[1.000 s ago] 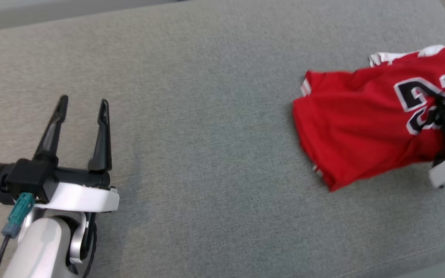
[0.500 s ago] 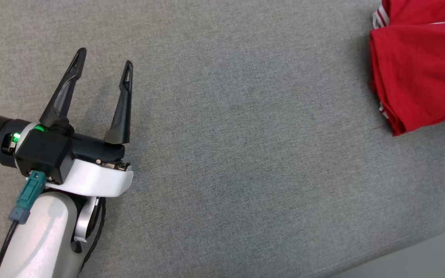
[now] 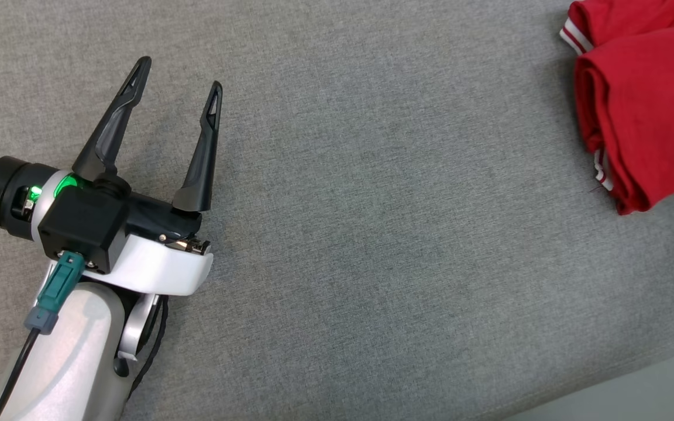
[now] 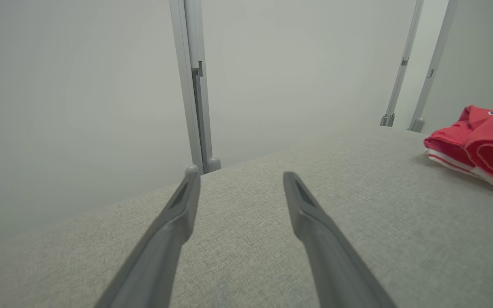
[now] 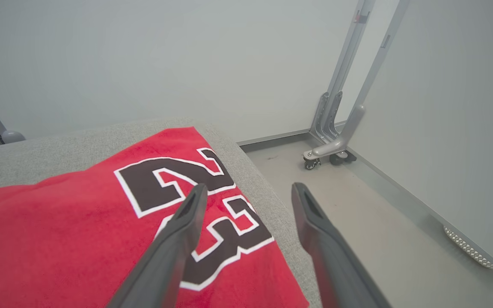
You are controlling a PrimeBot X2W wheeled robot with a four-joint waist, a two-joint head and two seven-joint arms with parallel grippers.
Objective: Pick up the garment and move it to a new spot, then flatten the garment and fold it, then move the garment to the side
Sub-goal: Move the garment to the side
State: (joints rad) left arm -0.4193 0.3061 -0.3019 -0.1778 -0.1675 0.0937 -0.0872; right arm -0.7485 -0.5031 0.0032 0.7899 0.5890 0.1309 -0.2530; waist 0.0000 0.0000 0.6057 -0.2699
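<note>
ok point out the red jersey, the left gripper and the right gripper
red jersey (image 5: 79, 239): right wrist view, plain red cloth left of the number
left gripper (image 3: 179, 71): head view, gap midway between its fingertips
right gripper (image 5: 248, 187): right wrist view, gap midway between its fingertips

I see a grey fabric-covered counter (image 3: 372, 234), pale wall panels (image 4: 79, 107) behind it, a grey metal post (image 4: 196, 107), and a castor-wheeled frame foot (image 5: 330, 150) on the floor (image 5: 379, 222).

Right gripper (image 5: 248, 187) released the garment (image 3: 644, 111)
Clamped on it a second before, its fingers now stood apart with nothing between them; the head view swung, shifting the garment from three toward two o'clock.
</note>
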